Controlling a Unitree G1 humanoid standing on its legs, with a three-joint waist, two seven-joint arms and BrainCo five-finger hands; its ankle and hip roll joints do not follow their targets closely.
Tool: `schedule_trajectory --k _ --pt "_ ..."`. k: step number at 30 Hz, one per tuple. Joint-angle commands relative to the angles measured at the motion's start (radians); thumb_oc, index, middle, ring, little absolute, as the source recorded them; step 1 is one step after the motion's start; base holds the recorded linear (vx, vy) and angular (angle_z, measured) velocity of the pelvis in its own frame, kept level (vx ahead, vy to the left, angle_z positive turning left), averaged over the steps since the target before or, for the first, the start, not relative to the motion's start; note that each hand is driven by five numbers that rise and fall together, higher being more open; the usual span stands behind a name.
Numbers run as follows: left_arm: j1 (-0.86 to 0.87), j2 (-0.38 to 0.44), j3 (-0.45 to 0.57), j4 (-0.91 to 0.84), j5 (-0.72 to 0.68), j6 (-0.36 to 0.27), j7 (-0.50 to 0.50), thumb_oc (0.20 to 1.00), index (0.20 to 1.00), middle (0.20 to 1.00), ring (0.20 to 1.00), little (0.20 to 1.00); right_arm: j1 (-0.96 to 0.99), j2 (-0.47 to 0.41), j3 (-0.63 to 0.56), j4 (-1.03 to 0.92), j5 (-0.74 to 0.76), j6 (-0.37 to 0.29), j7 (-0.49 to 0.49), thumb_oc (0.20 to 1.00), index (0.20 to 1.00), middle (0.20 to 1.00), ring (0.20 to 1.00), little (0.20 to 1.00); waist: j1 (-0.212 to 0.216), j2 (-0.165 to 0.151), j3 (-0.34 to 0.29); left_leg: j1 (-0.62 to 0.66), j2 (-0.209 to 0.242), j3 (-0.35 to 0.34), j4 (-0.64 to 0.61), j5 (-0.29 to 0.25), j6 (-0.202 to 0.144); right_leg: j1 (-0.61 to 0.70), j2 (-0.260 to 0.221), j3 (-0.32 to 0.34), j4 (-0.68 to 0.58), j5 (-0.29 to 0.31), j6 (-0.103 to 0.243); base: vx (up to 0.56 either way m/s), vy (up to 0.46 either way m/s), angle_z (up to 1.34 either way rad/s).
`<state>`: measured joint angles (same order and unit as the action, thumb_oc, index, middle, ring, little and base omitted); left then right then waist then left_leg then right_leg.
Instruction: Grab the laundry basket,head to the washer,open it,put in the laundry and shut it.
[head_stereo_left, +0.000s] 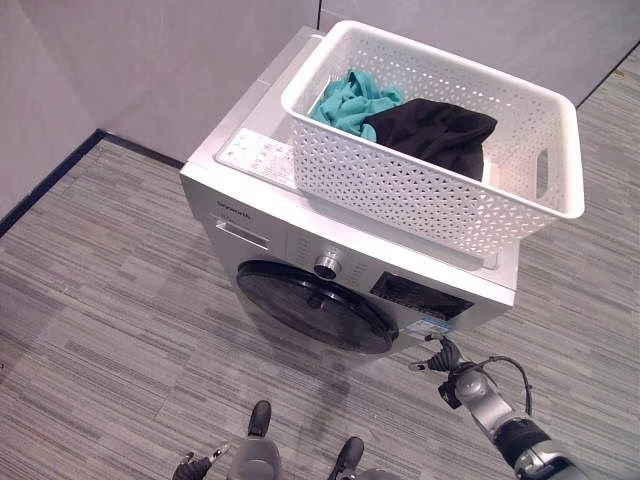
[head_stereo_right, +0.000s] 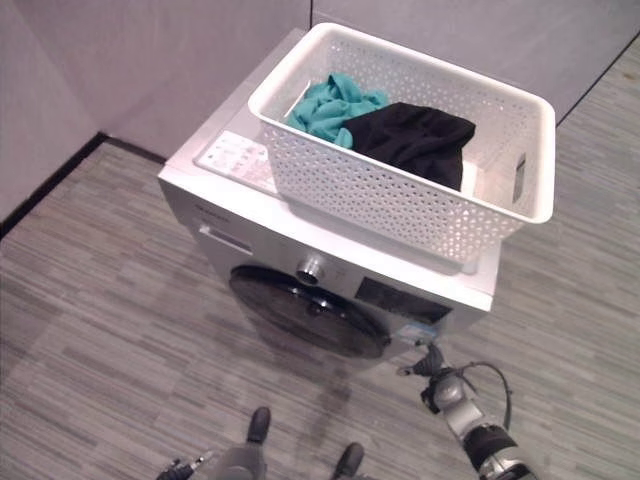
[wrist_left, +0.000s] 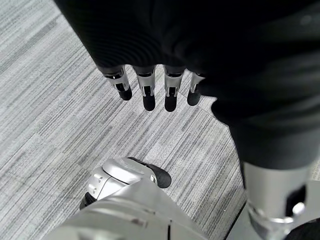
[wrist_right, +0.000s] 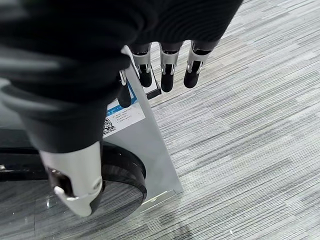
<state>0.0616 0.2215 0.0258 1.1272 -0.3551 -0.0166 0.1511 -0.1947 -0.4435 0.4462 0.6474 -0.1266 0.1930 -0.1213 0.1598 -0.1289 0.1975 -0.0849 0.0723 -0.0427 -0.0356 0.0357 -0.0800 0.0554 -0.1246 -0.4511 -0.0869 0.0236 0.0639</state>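
right robot hand (head_stereo_left: 447, 358), basket (head_stereo_left: 420, 190) holding laundry (head_stereo_left: 430, 130)

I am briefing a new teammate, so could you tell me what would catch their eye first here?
The white perforated laundry basket sits on top of the silver washer, holding a teal garment and a black garment. The washer's dark round door is shut. The right hand hangs open near the washer's front corner; the left hand hangs open over the floor.
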Motion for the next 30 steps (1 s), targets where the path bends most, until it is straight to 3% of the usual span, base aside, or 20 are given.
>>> schedule_trajectory --k 1,8,13,24,30 --pt "-0.012 0.033 -0.055 0.07 -0.01 -0.018 0.017 1.0 1.0 1.0 1.0 1.0 0.011 0.201 0.157 -0.189 0.022 -0.112 0.137 1.0 1.0 1.0 1.0 1.0 0.077 -0.037 -0.037 0.025 0.011 -0.006 0.092 -0.125 0.083 -0.034 -0.163 0.018 0.063 0.021 0.082 0.0 0.062 -0.09" --pt "-0.026 0.063 -0.01 0.098 0.002 -0.022 0.012 1.0 1.0 1.0 1.0 1.0 0.165 0.133 0.054 -0.227 -0.027 -0.105 0.161 1.0 1.0 1.0 1.0 1.0 0.034 -0.031 -0.009 0.101 -0.003 0.037 0.072 -0.139 0.109 -0.076 -0.189 0.069 0.194 -0.001 0.097 0.01 0.083 -0.22" --pt "-0.013 0.054 -0.003 0.085 0.003 -0.027 0.001 1.0 1.0 1.0 1.0 1.0 0.247 0.088 -0.04 -0.156 -0.106 -0.103 0.149 1.0 1.0 1.0 1.0 1.0 0.009 -0.01 0.001 0.105 -0.01 0.044 0.069 -0.138 0.109 -0.072 -0.193 0.06 0.167 0.004 0.101 0.01 -0.011 -0.02" --pt "0.001 0.02 -0.054 0.041 -0.007 -0.038 -0.009 1.0 1.0 1.0 1.0 1.0 0.109 0.069 -0.059 -0.056 -0.144 -0.095 0.057 1.0 1.0 1.0 1.0 1.0 0.014 0.041 -0.024 0.025 -0.016 0.017 0.055 -0.113 0.095 -0.079 -0.186 0.018 0.09 0.014 0.095 0.0 -0.016 -0.01" --pt "0.019 0.012 -0.117 -0.059 -0.033 -0.057 -0.001 1.0 1.0 1.0 1.0 1.0 -0.106 0.086 0.04 -0.027 -0.203 -0.094 0.004 1.0 1.0 1.0 1.0 1.0 0.062 0.068 0.046 -0.063 -0.037 -0.02 0.125 -0.116 0.097 -0.098 -0.195 0.001 0.087 0.027 0.089 -0.07 0.007 0.28"
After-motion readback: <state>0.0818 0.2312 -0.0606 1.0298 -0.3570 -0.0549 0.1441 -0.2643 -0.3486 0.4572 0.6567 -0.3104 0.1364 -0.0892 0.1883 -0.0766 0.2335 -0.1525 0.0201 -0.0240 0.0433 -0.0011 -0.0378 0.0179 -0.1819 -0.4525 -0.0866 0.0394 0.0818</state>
